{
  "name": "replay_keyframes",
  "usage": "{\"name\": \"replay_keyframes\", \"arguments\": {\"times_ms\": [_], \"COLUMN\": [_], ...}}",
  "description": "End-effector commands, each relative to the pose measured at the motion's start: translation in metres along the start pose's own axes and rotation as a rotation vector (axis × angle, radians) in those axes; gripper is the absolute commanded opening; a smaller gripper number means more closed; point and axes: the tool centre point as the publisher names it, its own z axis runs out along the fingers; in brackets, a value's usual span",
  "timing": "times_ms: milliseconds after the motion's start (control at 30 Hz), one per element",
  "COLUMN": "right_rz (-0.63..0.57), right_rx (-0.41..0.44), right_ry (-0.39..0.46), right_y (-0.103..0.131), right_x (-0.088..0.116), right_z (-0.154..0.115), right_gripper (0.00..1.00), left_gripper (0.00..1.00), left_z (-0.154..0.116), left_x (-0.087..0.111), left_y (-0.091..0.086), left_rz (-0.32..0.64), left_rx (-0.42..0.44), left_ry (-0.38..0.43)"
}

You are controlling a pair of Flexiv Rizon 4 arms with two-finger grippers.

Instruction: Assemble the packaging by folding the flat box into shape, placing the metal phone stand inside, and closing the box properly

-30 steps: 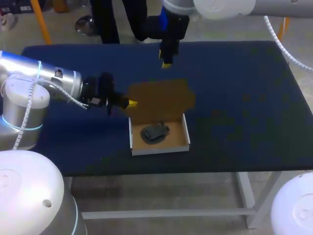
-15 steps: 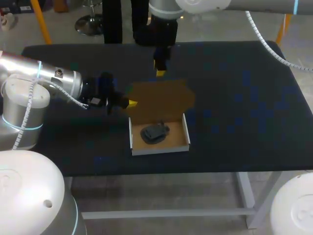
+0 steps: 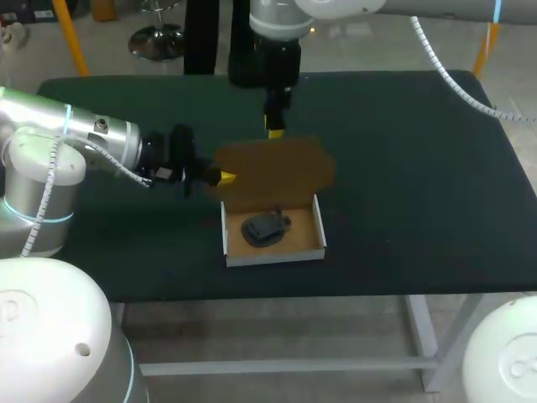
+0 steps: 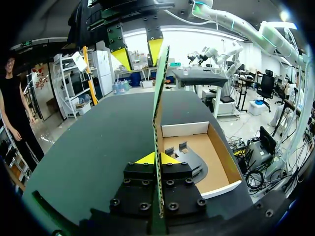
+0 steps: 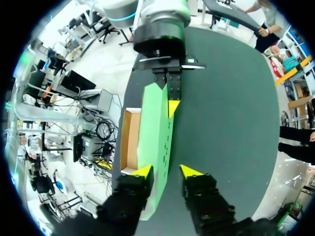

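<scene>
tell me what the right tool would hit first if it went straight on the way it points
Probably the raised box lid, standing edge-on just ahead of the right tool; the table lies beyond it. Depth is unclear.

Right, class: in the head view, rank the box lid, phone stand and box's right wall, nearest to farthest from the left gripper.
1. Box lid: its left edge sits in the left gripper.
2. Phone stand: inside the tray, left of centre.
3. Right wall: across the tray, beyond the stand.
</scene>
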Motion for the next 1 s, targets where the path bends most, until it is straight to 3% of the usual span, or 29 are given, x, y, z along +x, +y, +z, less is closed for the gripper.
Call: {"name": "replay_keyframes", "arguments": {"times_ms": [33, 500, 1000], "right_rz": [0.001, 0.011, -0.002], "right_rx": [-0.001, 0.018, 0.014], "right_ry": [-0.008, -0.018, -0.028], "right_y": [-0.001, 0.0, 0.001], "right_x": [0.008, 0.027, 0.03], "right_z": [0.001, 0.008, 0.021], "right_gripper": [0.39, 0.4, 0.47], "left_gripper": [0.0, 0.0, 0.0], "left_z": [0.0, 0.0, 0.0], "left_x": [0.0, 0.0, 0.0], "left_y": [0.0, 0.0, 0.0], "left_rz": [0.0, 0.0, 0.0], "left_rx": [0.0, 0.0, 0.0], "left_ry": [0.0, 0.0, 0.0]}}
